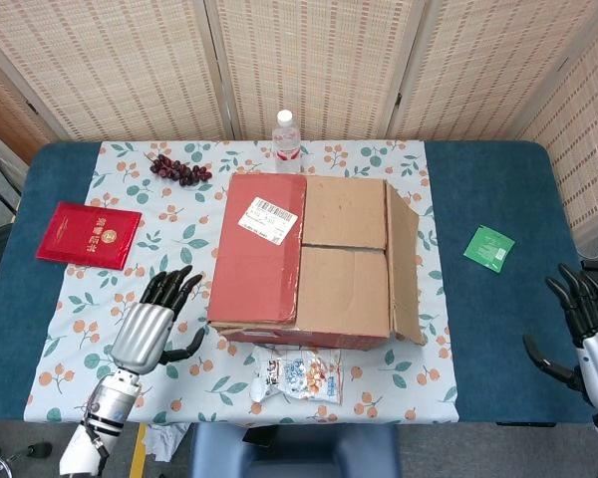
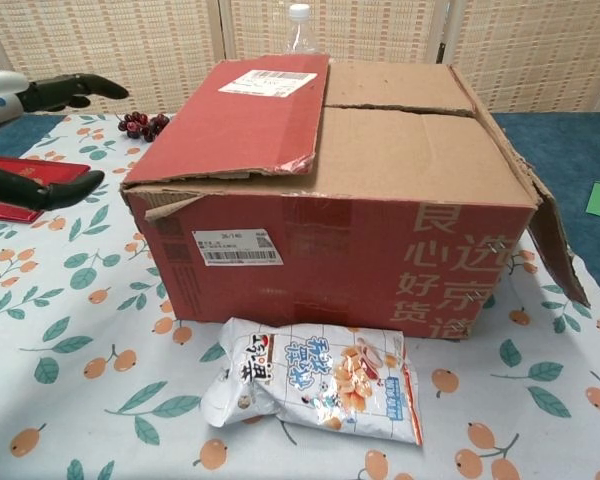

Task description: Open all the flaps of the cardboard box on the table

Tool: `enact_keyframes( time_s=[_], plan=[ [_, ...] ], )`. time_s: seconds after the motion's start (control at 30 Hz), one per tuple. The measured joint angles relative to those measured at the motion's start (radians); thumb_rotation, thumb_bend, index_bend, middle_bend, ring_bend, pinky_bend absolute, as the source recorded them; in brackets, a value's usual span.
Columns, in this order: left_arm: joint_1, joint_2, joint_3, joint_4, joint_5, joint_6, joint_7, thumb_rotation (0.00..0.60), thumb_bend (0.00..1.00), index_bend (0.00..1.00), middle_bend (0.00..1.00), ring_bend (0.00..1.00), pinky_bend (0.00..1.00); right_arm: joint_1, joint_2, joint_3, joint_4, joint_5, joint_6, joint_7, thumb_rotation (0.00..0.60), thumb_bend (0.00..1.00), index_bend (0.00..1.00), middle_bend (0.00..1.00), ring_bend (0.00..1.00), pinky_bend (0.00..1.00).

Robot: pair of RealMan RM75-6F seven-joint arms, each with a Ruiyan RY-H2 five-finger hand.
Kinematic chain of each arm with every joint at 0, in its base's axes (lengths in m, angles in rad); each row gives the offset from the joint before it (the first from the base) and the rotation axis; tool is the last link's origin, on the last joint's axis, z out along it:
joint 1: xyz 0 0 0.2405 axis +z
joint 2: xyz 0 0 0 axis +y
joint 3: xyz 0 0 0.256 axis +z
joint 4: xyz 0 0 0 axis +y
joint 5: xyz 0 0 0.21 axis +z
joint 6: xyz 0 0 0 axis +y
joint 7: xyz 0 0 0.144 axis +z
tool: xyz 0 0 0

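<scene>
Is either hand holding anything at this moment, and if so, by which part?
Nothing is held. The left hand hangs open beside the cardboard box, apart from it; the right hand is open at the table's edge.

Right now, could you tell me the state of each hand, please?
Left hand: open, fingers apart, holding nothing, beside the cardboard box.
Right hand: open, fingers apart, holding nothing, at the table's right edge.

Cardboard box [image 1: 314, 261]: matt corrugated board, part red print, torn rough edge, paper label. Snack bag [image 2: 315, 380]: glossy crinkled plastic. Tablecloth [image 1: 169, 239]: printed matt cloth. Bottle [image 1: 287, 138]: clear plastic. Booklet [image 1: 89, 235]: red, slight sheen. Left hand [image 1: 151, 329]: brushed silver metal, black fingers.
</scene>
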Motion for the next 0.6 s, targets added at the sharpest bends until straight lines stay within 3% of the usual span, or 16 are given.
enact_keyframes(
  time_s=[0.37, 0.6],
  plan=[
    [-0.053, -0.111, 0.005, -0.033, -0.069, 0.056, 0.19, 0.397, 0.46, 0.0, 0.02, 0.02, 0.0, 0.005, 0.005, 0.003, -0.002, -0.005, -0.034, 0.018, 0.6, 0.42, 0.0, 0.0, 0.0, 0.0],
    [-0.103, -0.169, -0.019, -0.02, -0.13, 0.065, 0.244, 0.398, 0.46, 0.0, 0.01, 0.02, 0.0, -0.002, 0.01, 0.012, 0.001, 0.001, -0.028, 0.03, 0.6, 0.42, 0.0, 0.0, 0.0, 0.0]
  ],
)
